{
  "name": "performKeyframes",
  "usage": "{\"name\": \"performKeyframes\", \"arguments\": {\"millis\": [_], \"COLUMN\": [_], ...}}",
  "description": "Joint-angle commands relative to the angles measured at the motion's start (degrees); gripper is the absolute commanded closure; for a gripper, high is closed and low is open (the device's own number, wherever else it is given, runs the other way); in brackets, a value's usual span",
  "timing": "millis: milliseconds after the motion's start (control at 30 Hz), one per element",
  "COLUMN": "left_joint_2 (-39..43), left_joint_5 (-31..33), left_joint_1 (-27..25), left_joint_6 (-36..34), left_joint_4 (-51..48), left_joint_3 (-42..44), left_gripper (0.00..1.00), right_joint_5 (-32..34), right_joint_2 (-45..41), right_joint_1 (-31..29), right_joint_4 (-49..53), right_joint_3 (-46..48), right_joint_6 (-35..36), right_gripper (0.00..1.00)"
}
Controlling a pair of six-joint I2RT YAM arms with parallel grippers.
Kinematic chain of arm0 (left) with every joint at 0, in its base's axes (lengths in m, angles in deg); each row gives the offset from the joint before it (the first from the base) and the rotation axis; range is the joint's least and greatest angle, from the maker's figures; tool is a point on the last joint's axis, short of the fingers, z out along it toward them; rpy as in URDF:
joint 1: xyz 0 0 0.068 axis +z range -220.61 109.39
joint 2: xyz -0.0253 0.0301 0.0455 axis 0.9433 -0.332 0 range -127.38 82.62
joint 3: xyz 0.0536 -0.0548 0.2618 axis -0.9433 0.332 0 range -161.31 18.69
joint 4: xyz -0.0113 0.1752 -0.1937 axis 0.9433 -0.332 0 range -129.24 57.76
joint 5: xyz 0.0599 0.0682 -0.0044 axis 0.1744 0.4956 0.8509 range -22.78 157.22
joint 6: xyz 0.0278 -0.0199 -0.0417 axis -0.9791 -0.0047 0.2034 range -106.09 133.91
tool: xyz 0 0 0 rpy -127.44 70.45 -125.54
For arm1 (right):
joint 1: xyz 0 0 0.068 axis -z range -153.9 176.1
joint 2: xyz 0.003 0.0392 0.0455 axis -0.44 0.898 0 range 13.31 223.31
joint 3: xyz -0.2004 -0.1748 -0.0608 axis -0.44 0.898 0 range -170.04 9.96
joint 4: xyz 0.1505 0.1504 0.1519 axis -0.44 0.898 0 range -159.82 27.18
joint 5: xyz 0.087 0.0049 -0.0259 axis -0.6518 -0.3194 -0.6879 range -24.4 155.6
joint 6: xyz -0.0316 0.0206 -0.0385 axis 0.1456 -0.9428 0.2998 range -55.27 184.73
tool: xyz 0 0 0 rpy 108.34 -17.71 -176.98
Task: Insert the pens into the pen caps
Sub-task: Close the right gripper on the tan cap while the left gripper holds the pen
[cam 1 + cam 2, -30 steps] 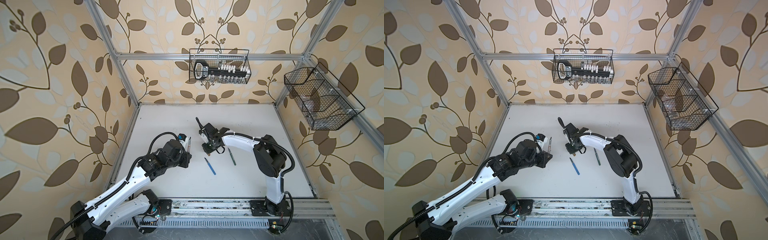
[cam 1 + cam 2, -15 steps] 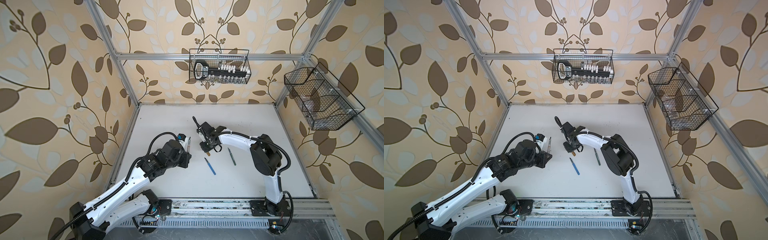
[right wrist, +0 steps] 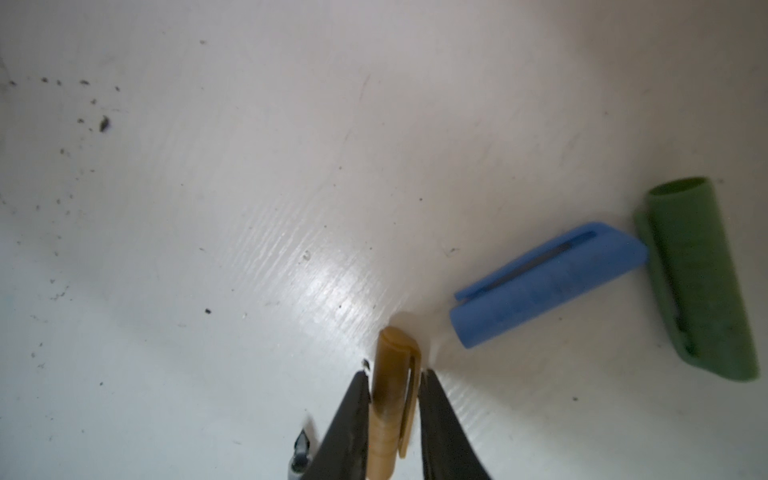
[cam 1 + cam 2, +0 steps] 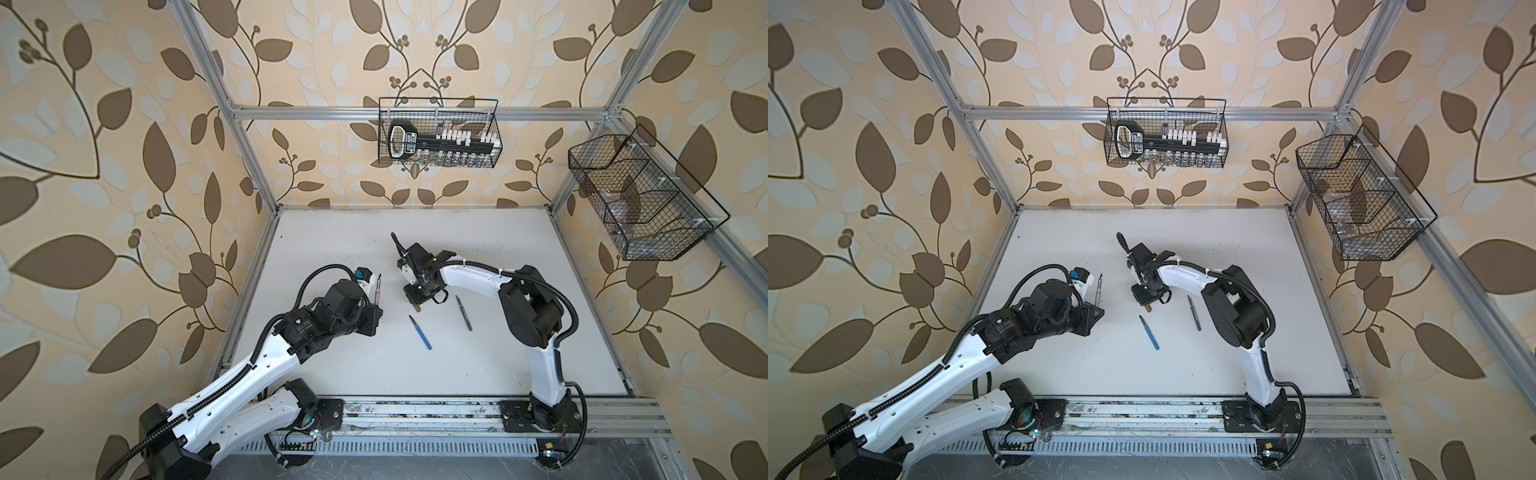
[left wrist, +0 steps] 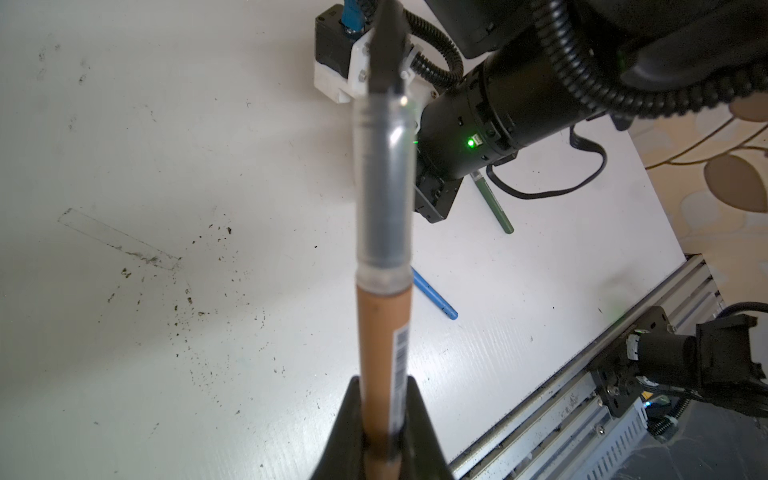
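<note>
- While the left fingers (image 5: 422, 432) are closed on the orange-brown pen (image 5: 384, 332), they grip it by the barrel. The pen projects straight out from between them, with its clear section and dark tip at the free end.
- Both top views show this pen raised above the table (image 4: 540, 332) on the left side. Its tip points toward the far wall.
- Right fingers (image 3: 349, 424): part open around the orange-brown cap (image 3: 390, 353), one finger on each side. The clip of the cap faces one finger, and the rounded end protrudes past the fingertips.
- The rounded end sits close to the table surface. It cannot be determined whether it touches the table.
- Blue cap (image 3: 548, 282): lies flat on the table just beside the orange-brown cap, clip uppermost.
- Green cap (image 3: 698, 282): lies flat on the table on the far side of the blue cap. One end of the blue cap meets its side.
- Blue pen (image 4: 420, 332): lies uncapped on the table between the two arms, dark tip toward the far wall. The tip is near the orange-brown cap.
- Green pen (image 4: 463, 313): lies uncapped on the table to the right of the blue pen. It is apart from that pen and roughly parallel to it, close beside the right arm.
</note>
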Motion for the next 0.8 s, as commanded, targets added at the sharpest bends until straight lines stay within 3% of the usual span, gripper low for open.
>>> {"name": "performKeyframes", "arguments": {"millis": [0, 133, 467, 600, 767], "left_joint_2": [0.32, 0.28, 0.93, 1.09, 1.11], "left_joint_5": [0.22, 0.19, 0.44, 0.45, 0.20], "left_joint_1": [0.41, 0.41, 0.41, 0.41, 0.41], "left_joint_6": [-1.44, -1.57, -1.47, -1.47, -1.37], "left_joint_4": [-0.22, -0.16, -0.39, -0.48, -0.39], "left_joint_3": [-1.92, -1.88, -1.53, -1.53, -1.51], "left_gripper": [0.91, 0.91, 0.91, 0.91, 0.91], "right_joint_5": [3.15, 6.96, 8.59, 6.19, 2.72], "right_joint_2": [0.45, 0.25, 0.41, -0.96, -0.49], "right_joint_1": [-1.85, -3.30, -3.17, -2.77, -2.18], "right_joint_4": [1.55, 2.50, 2.76, 2.34, 2.25], "right_joint_3": [0.57, 0.08, 0.56, 0.60, 1.11], "right_joint_6": [1.62, 1.37, 0.41, 1.35, 3.69], "right_gripper": [0.76, 0.74, 0.70, 0.60, 0.58]}}
